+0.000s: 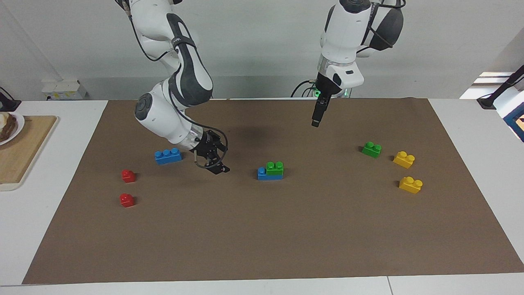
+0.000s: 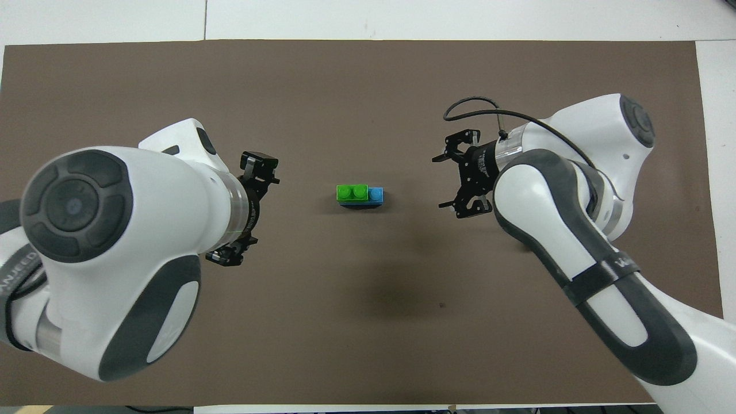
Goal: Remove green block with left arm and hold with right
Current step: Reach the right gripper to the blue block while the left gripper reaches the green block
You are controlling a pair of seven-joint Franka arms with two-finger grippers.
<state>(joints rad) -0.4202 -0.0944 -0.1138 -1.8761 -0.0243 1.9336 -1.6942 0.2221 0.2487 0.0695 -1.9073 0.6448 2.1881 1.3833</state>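
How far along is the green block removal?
Done: nothing, the green block sits on the blue brick mid-mat.
In hand: right end effector open, raised beside the stack; left end effector open, raised above the mat.
Left: hold the blue brick, pull the green block off.

Bright, even overhead light, soft blurred arm shadows on the brown mat [image 1: 286, 229], sharp focus.

green block [image 1: 274, 167]: glossy smooth plastic
blue brick [image 1: 269, 174]: shiny plastic
mat [image 1: 262, 229]: matt brown, paper-like
arms [image 1: 174, 110]: smooth glossy white shells, dark grey covers
board [image 1: 22, 149]: pale wood
table [image 1: 483, 135]: smooth white
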